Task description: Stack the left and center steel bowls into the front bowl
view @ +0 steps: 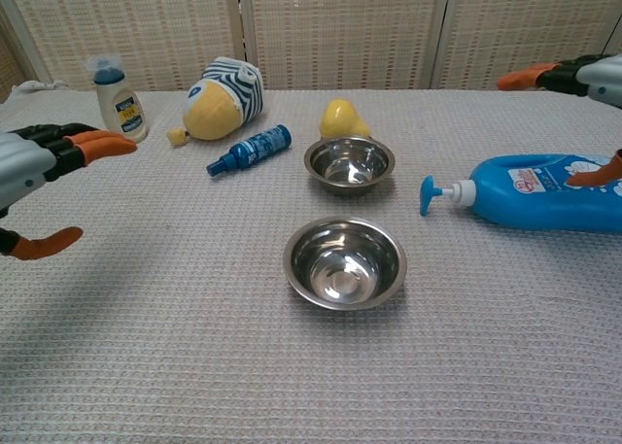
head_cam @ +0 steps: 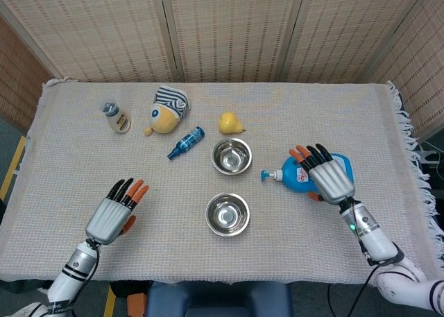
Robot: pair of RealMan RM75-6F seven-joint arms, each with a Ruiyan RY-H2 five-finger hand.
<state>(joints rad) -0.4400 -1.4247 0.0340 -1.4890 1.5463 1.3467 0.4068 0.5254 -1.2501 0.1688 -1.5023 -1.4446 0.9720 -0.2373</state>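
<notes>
Two steel bowls stand on the cloth. The front bowl [head_cam: 227, 214] [view: 344, 262] is near the table's front edge, and the center bowl [head_cam: 232, 155] [view: 349, 163] sits just behind it. Both look empty in these views. My left hand [head_cam: 114, 213] [view: 44, 162] hovers open to the left of the front bowl, well apart from it, holding nothing. My right hand [head_cam: 325, 176] [view: 573, 75] hangs open above the blue pump bottle [head_cam: 320, 173] [view: 530, 192], right of the bowls, its fingers spread.
A yellow pear [head_cam: 230, 123] lies behind the center bowl. A small blue bottle [head_cam: 186, 142] and a striped yellow plush toy [head_cam: 166, 109] lie, and a small cream bottle [head_cam: 117, 117] stands, at the back left. The cloth's fringed edge [head_cam: 406, 123] runs along the right.
</notes>
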